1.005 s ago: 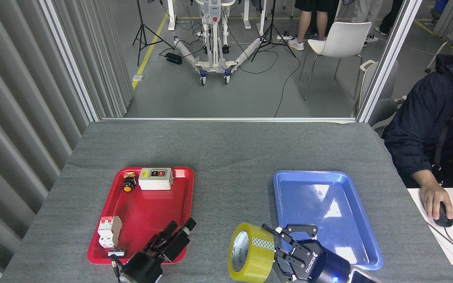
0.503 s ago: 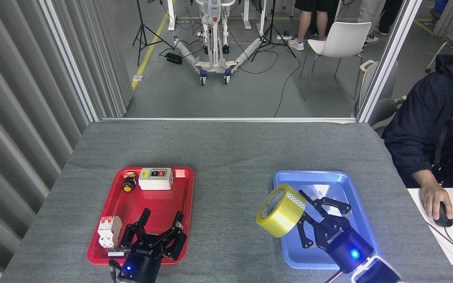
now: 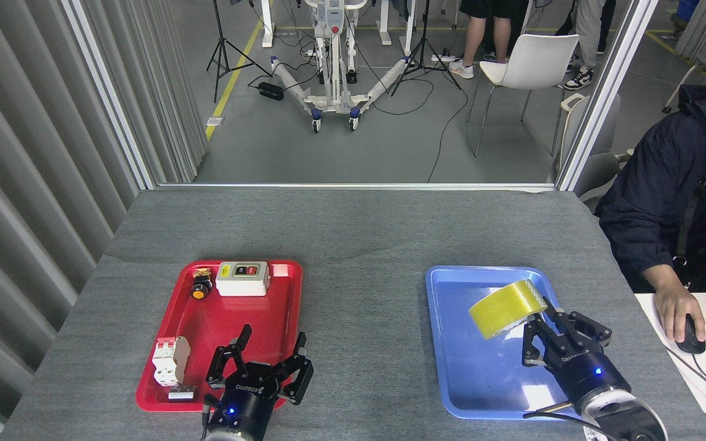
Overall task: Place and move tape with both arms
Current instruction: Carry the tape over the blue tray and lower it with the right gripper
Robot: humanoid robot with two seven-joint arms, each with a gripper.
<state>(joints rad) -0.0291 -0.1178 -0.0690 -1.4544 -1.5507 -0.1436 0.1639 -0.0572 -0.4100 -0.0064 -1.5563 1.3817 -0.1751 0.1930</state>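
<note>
Over blue tray [image 3: 445, 343]: 1 tape [image 3: 505, 308]

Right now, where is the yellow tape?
In the head view, the tape is on the right, held by the right gripper over the blue tray.

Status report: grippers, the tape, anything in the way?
Right gripper shut on tape, over blue tray. Left gripper open, empty, over red tray. Blue tray bare; nothing blocking.
</note>
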